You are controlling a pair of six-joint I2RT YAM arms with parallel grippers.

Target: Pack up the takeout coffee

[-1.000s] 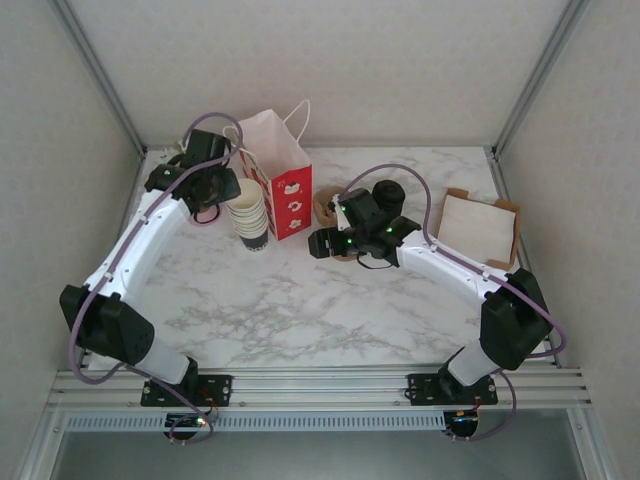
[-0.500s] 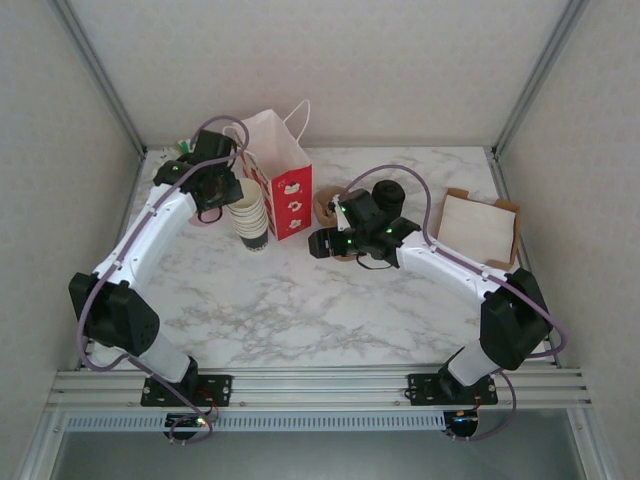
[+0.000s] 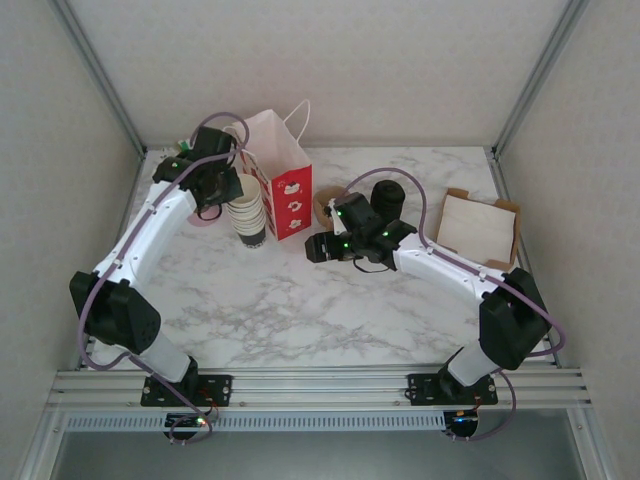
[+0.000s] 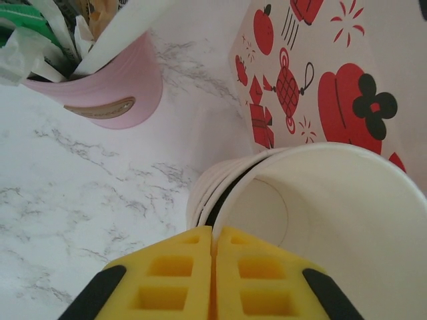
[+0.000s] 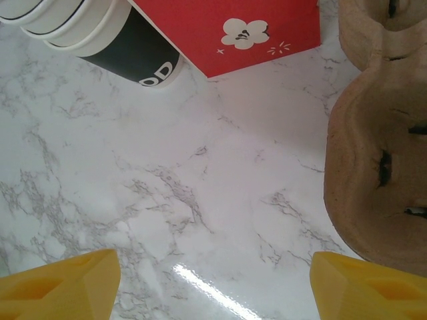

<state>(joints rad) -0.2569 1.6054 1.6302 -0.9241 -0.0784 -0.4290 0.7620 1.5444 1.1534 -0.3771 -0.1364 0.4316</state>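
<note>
**Left claw on the cup stack, packing barely begun**

At the far left, the left claw (image 4: 212,235) is pressed shut on the rim of the top cup (image 4: 320,200) of the cup stack (image 3: 248,215), just beside the red-and-white paper bag (image 3: 285,175). Right of the bag, the right claw (image 5: 215,267) hangs spread wide and holding nothing over bare worktop (image 3: 300,300), with the cardboard cup tray (image 5: 373,153) at its side. The takeout coffee I cannot place: the dark cylinder (image 3: 388,195) behind the right arm may be it or a pile of lids, too small to tell. The step looks like freeing one cup. The next move calls for a straight lift that leaves the rest of the stack standing.
</note>
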